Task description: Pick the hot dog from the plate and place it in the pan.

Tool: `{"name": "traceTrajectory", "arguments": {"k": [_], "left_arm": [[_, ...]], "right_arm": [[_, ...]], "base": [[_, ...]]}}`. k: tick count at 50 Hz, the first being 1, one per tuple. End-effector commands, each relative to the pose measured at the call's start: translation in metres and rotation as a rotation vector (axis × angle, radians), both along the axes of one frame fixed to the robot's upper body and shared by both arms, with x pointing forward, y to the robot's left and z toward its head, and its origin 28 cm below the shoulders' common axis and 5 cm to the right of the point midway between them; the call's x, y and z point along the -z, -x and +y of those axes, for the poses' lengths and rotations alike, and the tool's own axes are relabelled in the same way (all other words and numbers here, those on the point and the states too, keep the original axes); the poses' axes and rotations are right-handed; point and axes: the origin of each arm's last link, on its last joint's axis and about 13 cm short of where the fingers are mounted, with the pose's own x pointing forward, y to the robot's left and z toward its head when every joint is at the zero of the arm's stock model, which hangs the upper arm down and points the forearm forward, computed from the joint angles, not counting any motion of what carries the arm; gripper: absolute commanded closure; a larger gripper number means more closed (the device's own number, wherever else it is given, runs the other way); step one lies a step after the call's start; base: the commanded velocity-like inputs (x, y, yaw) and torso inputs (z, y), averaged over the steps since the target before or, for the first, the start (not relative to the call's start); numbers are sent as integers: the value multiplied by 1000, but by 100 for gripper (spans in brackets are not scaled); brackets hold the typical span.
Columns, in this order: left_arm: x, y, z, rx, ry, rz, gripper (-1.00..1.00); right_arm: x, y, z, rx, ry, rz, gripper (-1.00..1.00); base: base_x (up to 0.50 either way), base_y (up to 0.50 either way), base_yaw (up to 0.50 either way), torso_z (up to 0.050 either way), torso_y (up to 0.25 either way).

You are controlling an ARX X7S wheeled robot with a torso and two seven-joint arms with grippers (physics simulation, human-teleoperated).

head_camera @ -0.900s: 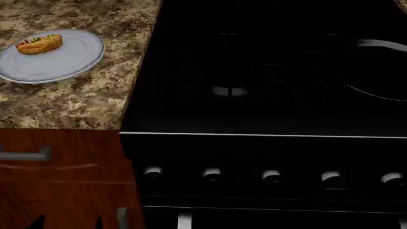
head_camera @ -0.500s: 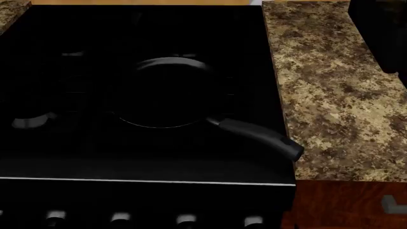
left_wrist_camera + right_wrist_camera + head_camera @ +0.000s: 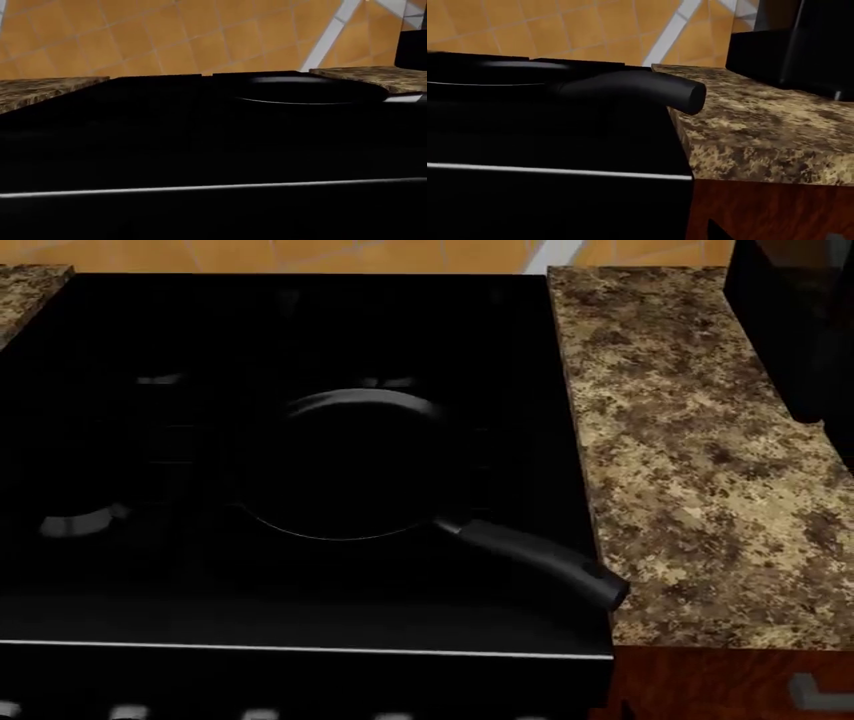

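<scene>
- The pan [image 3: 340, 465] sits on the black stove [image 3: 160, 570], its handle [image 3: 534, 555] pointing toward the granite counter [image 3: 694, 470].
- Of the gripper fingers, little more than a dark tip shows at the bottom of the right wrist view, so their spread cannot be told.
- The dark pan's inside is hard to read.

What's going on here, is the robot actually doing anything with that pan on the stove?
Nothing is being handled right now. The black frying pan sits empty on the dark stove, its handle pointing toward the granite counter on the robot's right. The right gripper's fingertip just shows at the bottom of the right wrist view, and the hot dog and its plate are out of sight, so the pick has not visibly started.
</scene>
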Motion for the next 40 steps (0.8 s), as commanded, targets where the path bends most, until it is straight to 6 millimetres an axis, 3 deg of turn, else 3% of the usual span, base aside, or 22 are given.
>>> {"name": "traceTrajectory", "arguments": {"k": [1, 23, 29, 40], "left_arm": [[0, 0, 0, 7, 6, -1, -100], [0, 0, 0, -15, 12, -8, -100], [0, 0, 0, -14, -10, -3, -100], [0, 0, 0, -40, -26, -24, -100]], "right_arm": [[1, 1, -1, 5, 3, -5, -100], [-4, 2, 2, -9, -9, -27, -100], [-1, 4, 3, -9, -32, -27, -100], [-3, 4, 4, -20, -41, -41, -100]], "base": [[0, 0, 0, 50, 0], [0, 0, 0, 49, 0], [10, 77, 0, 0, 0], [91, 500, 0, 0, 0]]}}
